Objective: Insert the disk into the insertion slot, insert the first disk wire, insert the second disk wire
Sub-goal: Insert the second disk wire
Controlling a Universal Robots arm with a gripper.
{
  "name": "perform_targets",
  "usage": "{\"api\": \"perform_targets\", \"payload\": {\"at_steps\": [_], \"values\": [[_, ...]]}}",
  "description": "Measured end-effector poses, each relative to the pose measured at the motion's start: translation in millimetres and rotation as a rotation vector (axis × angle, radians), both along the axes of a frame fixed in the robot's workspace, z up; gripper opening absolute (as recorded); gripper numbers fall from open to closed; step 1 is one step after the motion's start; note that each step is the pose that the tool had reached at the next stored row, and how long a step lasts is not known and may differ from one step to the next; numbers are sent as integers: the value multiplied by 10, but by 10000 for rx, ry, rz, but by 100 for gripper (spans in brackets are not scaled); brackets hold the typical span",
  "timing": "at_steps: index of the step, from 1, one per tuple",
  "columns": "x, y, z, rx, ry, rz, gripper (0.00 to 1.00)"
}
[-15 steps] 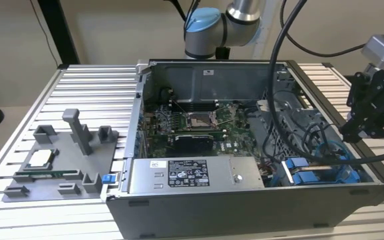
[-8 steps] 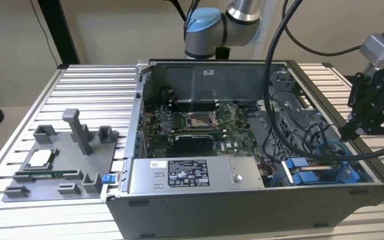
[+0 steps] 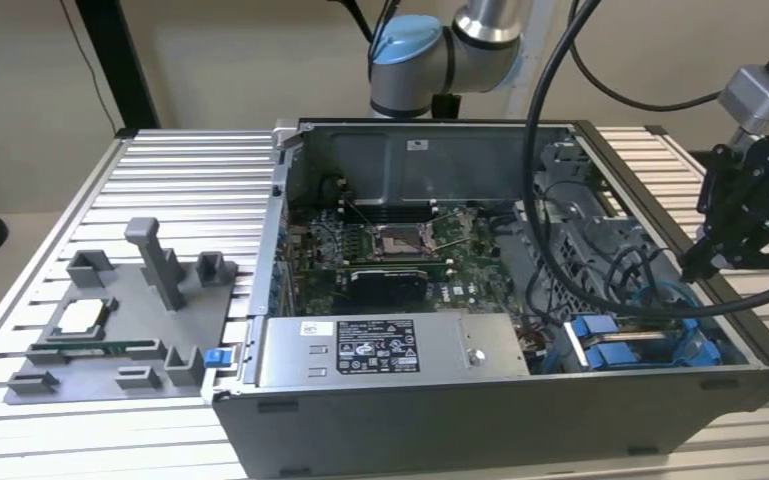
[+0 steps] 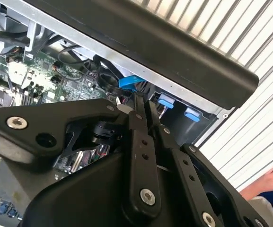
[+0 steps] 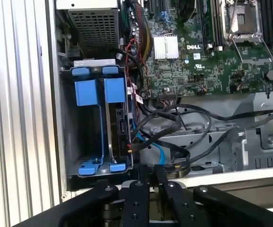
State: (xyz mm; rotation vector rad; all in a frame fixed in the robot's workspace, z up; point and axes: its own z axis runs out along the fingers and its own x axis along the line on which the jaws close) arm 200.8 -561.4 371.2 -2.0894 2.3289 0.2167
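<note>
I'm hovering my gripper (image 5: 152,173) at the open computer case's (image 3: 491,420) edge, fingers pinched narrow, almost touching; can't tell if anything's caught between them. The disk (image 5: 118,124) is sitting in the insertion slot (image 5: 66,137), a light-blue cable (image 5: 159,152) lying just beside it.

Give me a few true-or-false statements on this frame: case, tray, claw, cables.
1. The computer case lies open, its motherboard exposed. True.
2. The grey fixture tray sits inside the case. False: it lies on the table, to the exterior view's left of the case.
3. The claw hangs over the fixture tray. False: it is at the case's end on the exterior view's right, near the insertion slot.
4. A blue cable runs beside the insertion slot. True.
</note>
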Motion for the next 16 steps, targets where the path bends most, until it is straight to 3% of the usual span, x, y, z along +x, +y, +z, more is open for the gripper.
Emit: {"api": "perform_targets", "payload": {"at_steps": [1,10,11,13,16], "values": [[0,0,0,1,0,-12,0],[0,0,2,1,30,-69,0],[0,0,2,1,33,-72,100],[1,-1,10,-1,62,-73,100],[4,0,57,0,186,-73,100]]}}
